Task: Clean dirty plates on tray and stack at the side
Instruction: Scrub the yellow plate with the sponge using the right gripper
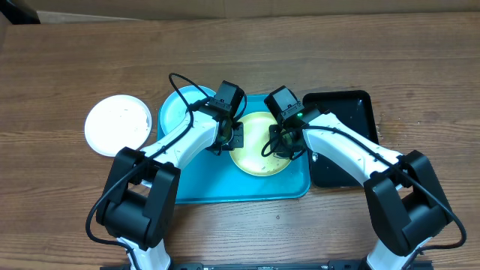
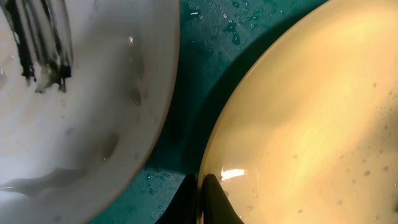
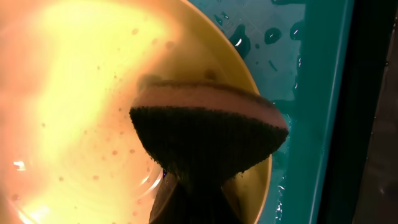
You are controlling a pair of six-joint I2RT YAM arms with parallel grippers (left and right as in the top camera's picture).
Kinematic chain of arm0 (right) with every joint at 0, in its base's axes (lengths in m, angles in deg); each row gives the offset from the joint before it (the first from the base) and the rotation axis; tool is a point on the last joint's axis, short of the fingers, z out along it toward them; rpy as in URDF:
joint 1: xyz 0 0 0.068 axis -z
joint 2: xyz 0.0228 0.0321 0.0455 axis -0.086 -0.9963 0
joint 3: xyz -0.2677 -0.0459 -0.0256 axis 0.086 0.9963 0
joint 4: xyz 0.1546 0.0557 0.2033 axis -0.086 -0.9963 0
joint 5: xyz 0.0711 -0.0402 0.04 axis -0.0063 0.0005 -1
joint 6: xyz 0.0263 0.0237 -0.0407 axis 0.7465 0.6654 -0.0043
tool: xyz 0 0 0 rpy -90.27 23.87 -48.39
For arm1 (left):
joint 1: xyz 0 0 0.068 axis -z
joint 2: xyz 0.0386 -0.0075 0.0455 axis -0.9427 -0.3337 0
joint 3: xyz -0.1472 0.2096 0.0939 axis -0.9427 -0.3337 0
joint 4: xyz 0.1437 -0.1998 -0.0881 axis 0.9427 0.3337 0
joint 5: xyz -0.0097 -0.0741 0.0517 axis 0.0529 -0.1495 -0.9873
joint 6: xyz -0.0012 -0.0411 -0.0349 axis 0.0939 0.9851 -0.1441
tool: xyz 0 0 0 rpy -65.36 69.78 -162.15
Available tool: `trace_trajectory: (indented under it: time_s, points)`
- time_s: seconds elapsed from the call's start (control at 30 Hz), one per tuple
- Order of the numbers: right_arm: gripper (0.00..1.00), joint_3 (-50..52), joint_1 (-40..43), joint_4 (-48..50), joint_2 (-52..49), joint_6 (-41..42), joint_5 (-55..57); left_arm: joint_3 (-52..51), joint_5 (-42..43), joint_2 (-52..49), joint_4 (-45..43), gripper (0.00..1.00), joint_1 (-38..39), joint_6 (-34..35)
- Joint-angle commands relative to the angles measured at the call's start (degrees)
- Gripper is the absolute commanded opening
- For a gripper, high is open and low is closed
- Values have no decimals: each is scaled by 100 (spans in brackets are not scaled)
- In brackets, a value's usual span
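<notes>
The yellow-green plate (image 1: 259, 154) lies on the right half of the turquoise tray (image 1: 225, 191), wet and dotted with droplets. My left gripper (image 1: 237, 136) is shut on its left rim; in the left wrist view the fingers (image 2: 200, 194) pinch the rim of the plate (image 2: 311, 124). My right gripper (image 1: 283, 144) is shut on a dark-faced sponge (image 3: 208, 134), which presses on the plate (image 3: 74, 99). The light blue plate (image 1: 180, 109) sits at the tray's back left, with dark smears in the left wrist view (image 2: 74, 93). The white plate (image 1: 116, 125) rests on the table left of the tray.
A narrow black tray (image 1: 349, 112) stands just right of the turquoise tray, close to my right arm; its edge shows in the right wrist view (image 3: 379, 93). The wooden table (image 1: 300, 45) extends behind and in front. Water drops lie on the tray floor (image 3: 273, 37).
</notes>
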Motion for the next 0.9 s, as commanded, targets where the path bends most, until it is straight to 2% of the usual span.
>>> trace_trajectory:
  time_s: [0.0,0.13,0.4,0.53,0.73,0.87]
  points:
    - [4,33,33,46,-203,162,59,-48,4,-50,15,4,-24,-48]
    - [4,33,98,138,-588,348,-109,-48,4,-50,20,4,-24,-61]
    - [4,33,208,575,-927,291,-1585,-48,4,-50,15,4,-22,-68]
    - [4,33,197,787,-938,-251,-2505,-48,74,-50,-7,4,-22,-70]
    - [4,2,199,1121,-938,-592,-3838,-48,107,-50,-7,4,-22,-72]
    - [4,-385,433,828,-896,-1139,-4717,-48,107,-50,-7,4,-22,-76]
